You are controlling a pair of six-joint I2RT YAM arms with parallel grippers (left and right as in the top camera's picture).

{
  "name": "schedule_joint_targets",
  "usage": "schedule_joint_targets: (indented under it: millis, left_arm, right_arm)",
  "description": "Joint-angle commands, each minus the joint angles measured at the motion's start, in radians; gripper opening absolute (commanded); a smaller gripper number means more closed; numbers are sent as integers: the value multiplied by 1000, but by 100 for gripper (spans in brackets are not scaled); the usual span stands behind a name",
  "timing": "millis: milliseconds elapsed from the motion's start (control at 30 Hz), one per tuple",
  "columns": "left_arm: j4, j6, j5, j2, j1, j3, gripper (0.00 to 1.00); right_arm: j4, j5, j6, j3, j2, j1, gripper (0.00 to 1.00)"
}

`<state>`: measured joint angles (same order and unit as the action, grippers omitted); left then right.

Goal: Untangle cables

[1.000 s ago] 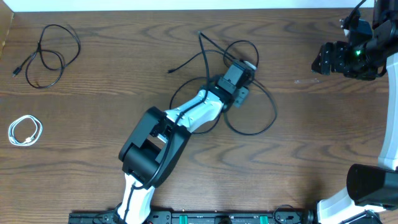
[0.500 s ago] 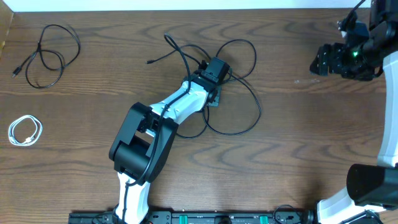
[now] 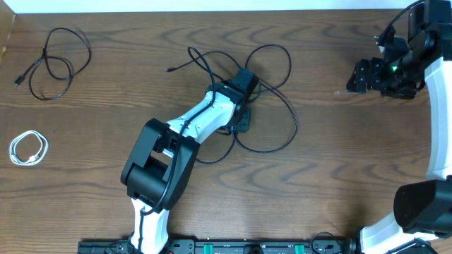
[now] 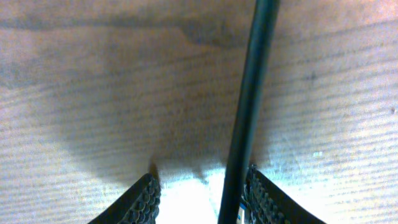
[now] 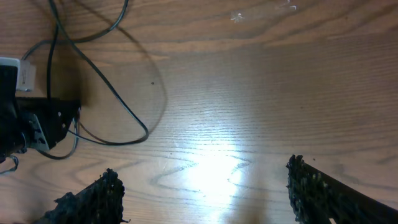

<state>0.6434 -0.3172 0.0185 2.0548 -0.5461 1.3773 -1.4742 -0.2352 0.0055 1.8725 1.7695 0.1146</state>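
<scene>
One long black cable (image 3: pixel 279 106) lies in loose crossing loops at the table's centre, its plug end (image 3: pixel 170 70) pointing left. My left gripper (image 3: pixel 246 81) is low over this tangle. In the left wrist view a strand of the cable (image 4: pixel 249 99) runs between the parted jaws (image 4: pixel 199 180), against the right finger, unclamped. The second black cable (image 3: pixel 58 60) lies looped at the far left. The white cable (image 3: pixel 28 148) is coiled at the left edge. My right gripper (image 3: pixel 355 76) is open and empty at the far right (image 5: pixel 202 180), with part of the centre cable (image 5: pixel 118 93) in its view.
The left arm (image 3: pixel 191 127) stretches diagonally from the front edge to the centre. The left gripper's body also shows in the right wrist view (image 5: pixel 28 124). The right arm's base (image 3: pixel 424 212) stands at the front right corner.
My left gripper moved left and dragged the centre cable with it; its plug end shifted left. In the last half second it still moved a little. My right gripper came down slightly.
</scene>
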Motion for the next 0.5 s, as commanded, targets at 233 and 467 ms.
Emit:
schedule_joint_targets:
  millis: [233, 467]
  left_arm:
    - [22, -3, 50, 25, -1, -33, 8]
    - [11, 94, 48, 10, 27, 23, 8]
  right_arm:
    - [2, -10, -14, -3, 3, 2, 82]
    - [0, -10, -14, -3, 3, 2, 83]
